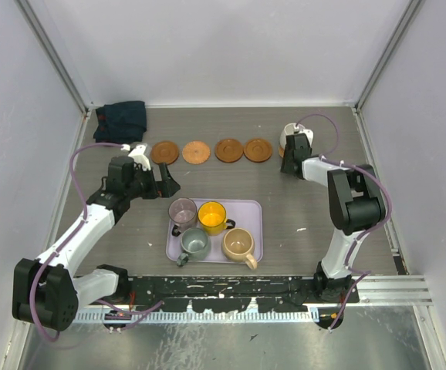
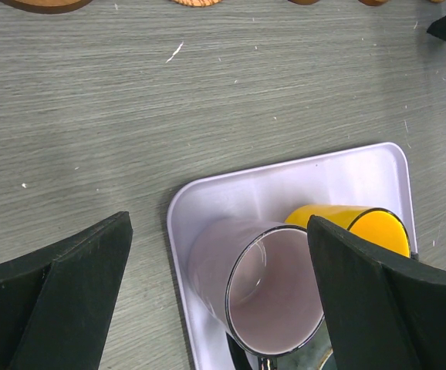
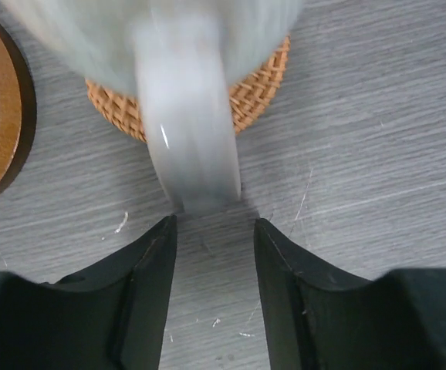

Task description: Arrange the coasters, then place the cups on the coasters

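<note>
Lavender tray (image 1: 255,210), centre of the table (image 1: 315,223): holds four upright cups. Far side, mauve cup (image 1: 183,210) and yellow cup (image 1: 211,216); near side, grey-green cup (image 1: 194,243) and tan cup (image 1: 238,243).

Beyond the tray: dark cloth (image 1: 121,119) in the far left corner, then a row of four brown coasters (image 1: 196,152). Right of the row: woven coaster (image 3: 258,85) carrying the cream-white cup (image 1: 294,133).

Left gripper (image 1: 167,182): spread wide, grips nothing, hovers by the tray's far left corner.

Right gripper (image 3: 211,222): fingers parted, tip of the cream-white cup's handle just ahead of them, not clamped.
</note>
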You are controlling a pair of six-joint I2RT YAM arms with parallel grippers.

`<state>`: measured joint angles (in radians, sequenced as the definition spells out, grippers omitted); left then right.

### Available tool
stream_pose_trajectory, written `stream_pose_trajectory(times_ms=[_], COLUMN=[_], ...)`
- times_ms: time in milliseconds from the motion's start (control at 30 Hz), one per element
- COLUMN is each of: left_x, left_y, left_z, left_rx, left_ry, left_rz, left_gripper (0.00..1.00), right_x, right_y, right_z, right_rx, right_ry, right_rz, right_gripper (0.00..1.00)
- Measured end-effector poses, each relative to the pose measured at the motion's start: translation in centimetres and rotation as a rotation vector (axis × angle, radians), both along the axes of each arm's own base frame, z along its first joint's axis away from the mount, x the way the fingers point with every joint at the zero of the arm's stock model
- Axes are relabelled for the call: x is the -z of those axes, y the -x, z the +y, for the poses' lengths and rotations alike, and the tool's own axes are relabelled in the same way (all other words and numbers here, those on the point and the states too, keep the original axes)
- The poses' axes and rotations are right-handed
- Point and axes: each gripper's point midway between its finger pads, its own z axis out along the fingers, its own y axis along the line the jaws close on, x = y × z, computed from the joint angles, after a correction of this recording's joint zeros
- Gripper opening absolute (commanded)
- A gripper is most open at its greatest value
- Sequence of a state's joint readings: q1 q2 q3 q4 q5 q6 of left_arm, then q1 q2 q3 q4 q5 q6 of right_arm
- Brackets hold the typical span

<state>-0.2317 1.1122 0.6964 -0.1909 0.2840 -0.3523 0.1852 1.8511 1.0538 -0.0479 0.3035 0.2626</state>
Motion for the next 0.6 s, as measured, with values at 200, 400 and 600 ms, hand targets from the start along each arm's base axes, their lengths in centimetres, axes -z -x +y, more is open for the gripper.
stream_pose_trajectory(times_ms=[200, 400, 600], left_x=[0.0, -0.2, -0.4], left_y=[0.0, 0.2, 0.2], left_z=[0.0, 0.0, 0.0], left_rx=[0.0, 0.0, 0.0], left_ry=[0.0, 0.003, 0.006], left_rz=[0.0, -0.009, -0.015], left_gripper=[0.98, 0.98, 0.98], right_x=[-0.3, -2.3, -9.2], right_y=[1.1, 2.0, 2.1], right_z=[0.1, 0.8, 0.7], right_rx=[-0.004, -0.018, 0.004], right_ry=[0.01, 0.022, 0.017], right_rz=[0.018, -0.011, -0.171], right_gripper=[0.53, 0.58, 0.84])
